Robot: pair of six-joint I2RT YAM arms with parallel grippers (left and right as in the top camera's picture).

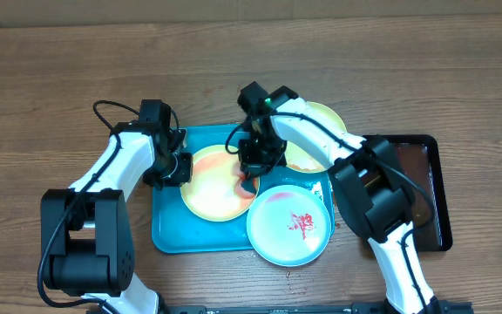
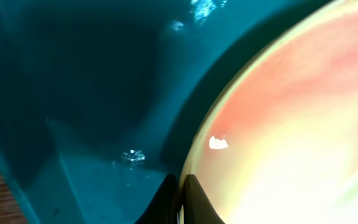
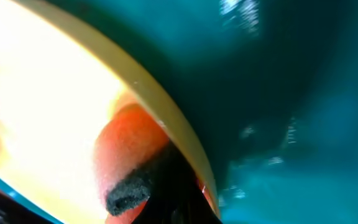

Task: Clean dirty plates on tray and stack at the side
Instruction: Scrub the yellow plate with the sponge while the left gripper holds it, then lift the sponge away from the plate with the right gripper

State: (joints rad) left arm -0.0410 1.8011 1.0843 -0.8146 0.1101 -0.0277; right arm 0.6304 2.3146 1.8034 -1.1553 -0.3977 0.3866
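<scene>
The yellow plate [image 1: 214,187], on the left half of the tray [image 1: 166,234], is pinched at its left rim by the closed left gripper [image 1: 179,168]; if the sponge [image 3: 132,167] clamped in the right gripper [image 1: 253,171] is pressed hard, the plate could be levered loose.

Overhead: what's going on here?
The left gripper pinches the left rim of the yellow plate on the tray. The right gripper is shut on a sponge, pressed at that plate's right edge. The blue plate, smeared red, overhangs the tray's corner. A third plate lies under the right arm.
</scene>
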